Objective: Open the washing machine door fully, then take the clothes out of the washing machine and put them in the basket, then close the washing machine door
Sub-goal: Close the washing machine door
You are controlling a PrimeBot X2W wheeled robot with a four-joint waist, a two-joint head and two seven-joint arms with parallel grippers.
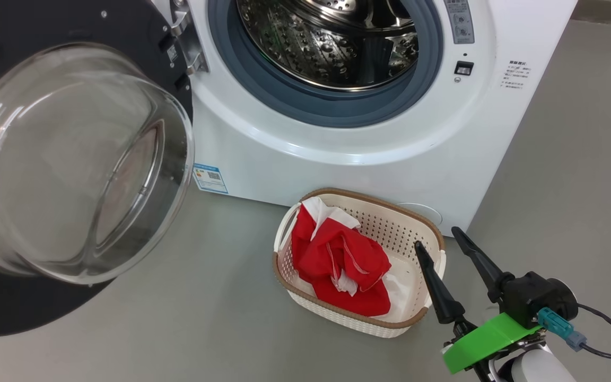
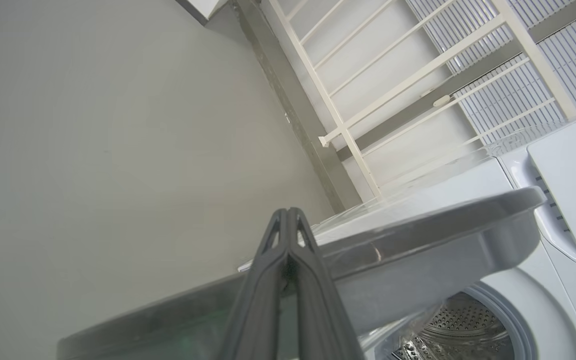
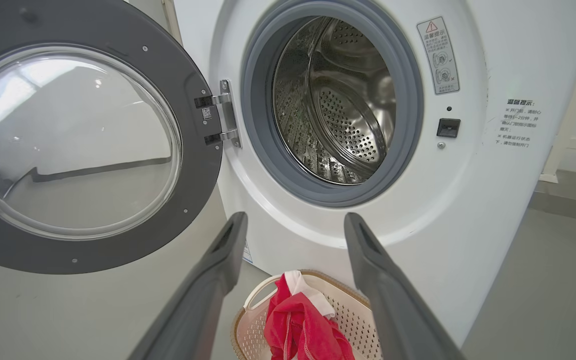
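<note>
Got right jaws spread wide, gripping nothing. Seeing the basket (image 1: 390,217) low between them on the floor (image 1: 178,318), close by, with the clothes (image 1: 340,260) heaped inside, red with white trim. Seeing the washing machine (image 1: 337,159) straight ahead of those jaws, steel drum in view. Got the washing machine door (image 1: 72,159) standing wide open, ahead and left of them. Got left jaws pressed fully together, holding nothing, tips up by the door's grey edge; can't tell if touching.
</note>
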